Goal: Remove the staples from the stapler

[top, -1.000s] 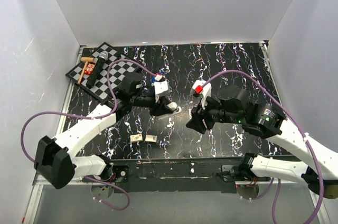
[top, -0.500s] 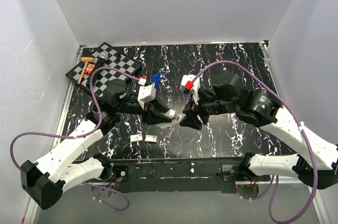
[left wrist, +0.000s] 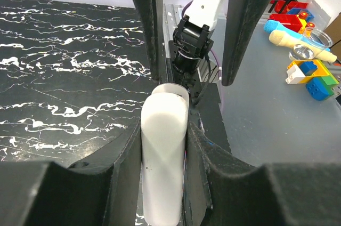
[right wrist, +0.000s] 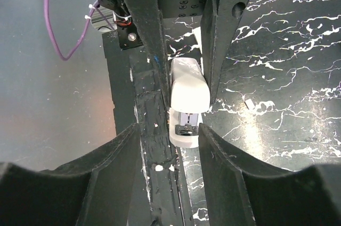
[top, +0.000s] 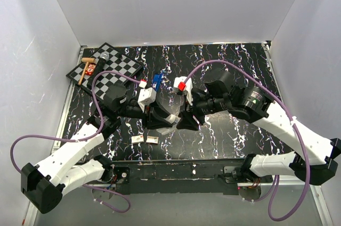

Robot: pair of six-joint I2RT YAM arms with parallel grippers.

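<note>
Black marbled table (top: 240, 66), white walls round it.

Top view: the arms meet nose to nose at frame centre. The white stapler (top: 171, 118) sits between them, left jaws on it from the left of frame, right jaws at its other end from the right. Checkerboard (top: 106, 69) is upper left. Two small tan-and-white boxes (top: 137, 138) low centre are not the staples. No loose staples seen.

Left wrist: left jaws pinch the stapler (left wrist: 163, 151) across its body, low centre. Right arm's fingers (left wrist: 146, 23) hang from the top edge, spread, flanking the far end.

Right wrist: right jaws are spread with nothing gripped. Stapler (right wrist: 189, 87) is at centre frame. Its end with the metal insert (right wrist: 184, 126) sits just inside the gap, off-centre toward the right-hand finger. Left arm's fingers (right wrist: 141, 18) clamp it higher in frame.

My read: the staples are inside the magazine, unseen, and the step is getting hold of that metal end.
- Centre the right jaws on it first.
- Close on the insert only, not the white body.
- Pull straight along the stapler's length.
- Hold the left pinch firm, since a twist likely jams the magazine.
- Work over the table so strips don't scatter.
</note>
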